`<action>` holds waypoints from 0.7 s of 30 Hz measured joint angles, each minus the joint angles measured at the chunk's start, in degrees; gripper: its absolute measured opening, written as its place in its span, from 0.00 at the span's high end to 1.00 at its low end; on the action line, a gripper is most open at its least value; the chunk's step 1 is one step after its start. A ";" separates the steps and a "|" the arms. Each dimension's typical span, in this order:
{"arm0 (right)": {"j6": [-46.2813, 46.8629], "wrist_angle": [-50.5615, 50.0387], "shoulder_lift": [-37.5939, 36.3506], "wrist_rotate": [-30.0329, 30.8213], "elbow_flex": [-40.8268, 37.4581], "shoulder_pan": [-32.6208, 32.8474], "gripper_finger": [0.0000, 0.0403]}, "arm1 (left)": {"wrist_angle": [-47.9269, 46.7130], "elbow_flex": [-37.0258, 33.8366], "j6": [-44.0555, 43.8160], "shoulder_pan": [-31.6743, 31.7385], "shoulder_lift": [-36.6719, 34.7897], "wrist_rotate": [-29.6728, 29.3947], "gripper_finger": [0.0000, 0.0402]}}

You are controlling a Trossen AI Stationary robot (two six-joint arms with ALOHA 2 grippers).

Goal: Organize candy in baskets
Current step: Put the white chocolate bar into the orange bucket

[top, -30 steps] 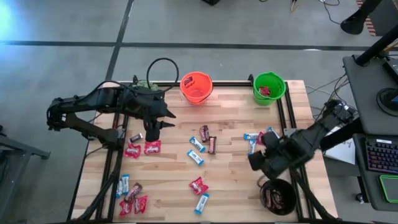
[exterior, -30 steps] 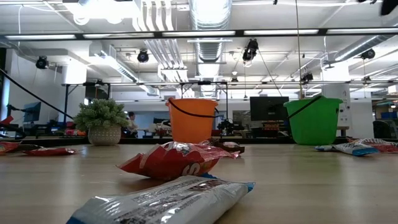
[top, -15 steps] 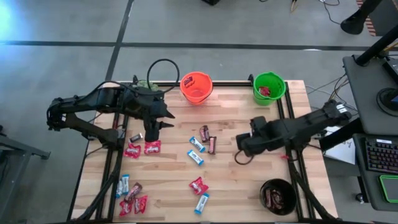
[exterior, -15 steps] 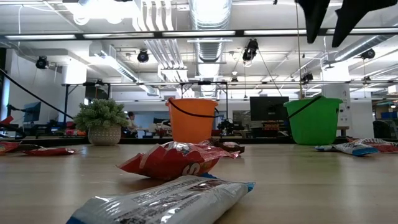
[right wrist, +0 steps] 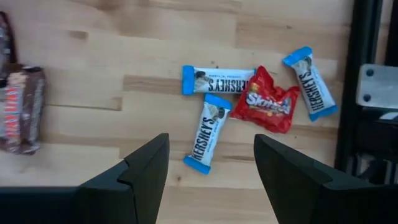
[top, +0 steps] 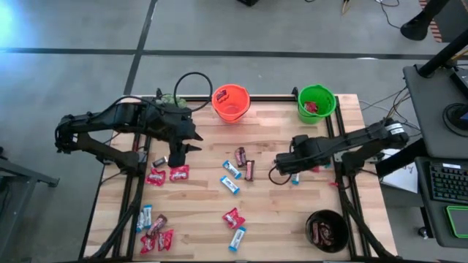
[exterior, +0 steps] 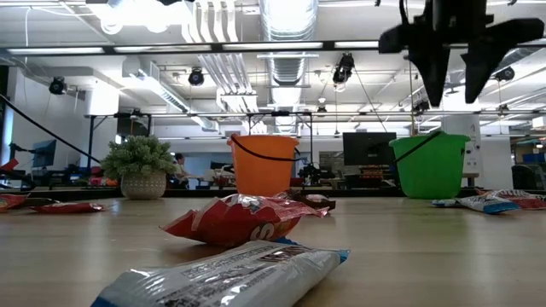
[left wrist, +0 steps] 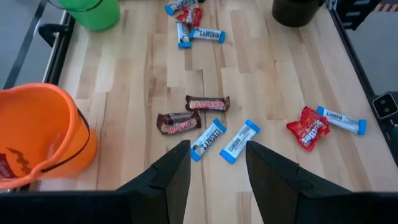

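Observation:
Wrapped candy lies scattered flat on the wooden table point(top: 278, 219). The orange basket point(top: 230, 102) and the green basket point(top: 316, 102) stand at the far edge, and the black basket point(top: 327, 230) at the near right. My right gripper point(right wrist: 211, 180) hangs open, pointing down, above three blue-and-white bars point(right wrist: 209, 134) and a red pack point(right wrist: 268, 102) at the table's right. The low view shows the right gripper point(exterior: 458, 98) well above the tabletop. My left gripper point(left wrist: 217, 180) is open and empty, raised over the left part of the table near two red packs point(top: 179, 172).
Two dark brown bars point(top: 245, 162) and two blue ones point(top: 230, 177) lie mid-table. A red pack point(top: 233, 218) and a blue bar point(top: 237, 238) lie nearer the front, and a pile point(top: 153, 230) lies at the near left. A small potted plant point(top: 170, 98) stands far left.
My right gripper has swung from beside the black basket toward the far edge and the table's left, over the candy group at the right. It has come down into the low view and has turned about its own axis. It has stayed open.

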 joint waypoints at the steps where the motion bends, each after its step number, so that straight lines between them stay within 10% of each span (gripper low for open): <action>1: 0.14 1.13 -0.29 -0.12 -1.31 -0.27 0.44 | -0.04 0.00 0.00 0.00 0.00 0.00 0.66; 21: 10.32 24.28 -8.88 -5.03 -24.09 -0.90 0.44 | -0.87 0.00 -0.02 0.00 0.00 0.11 0.66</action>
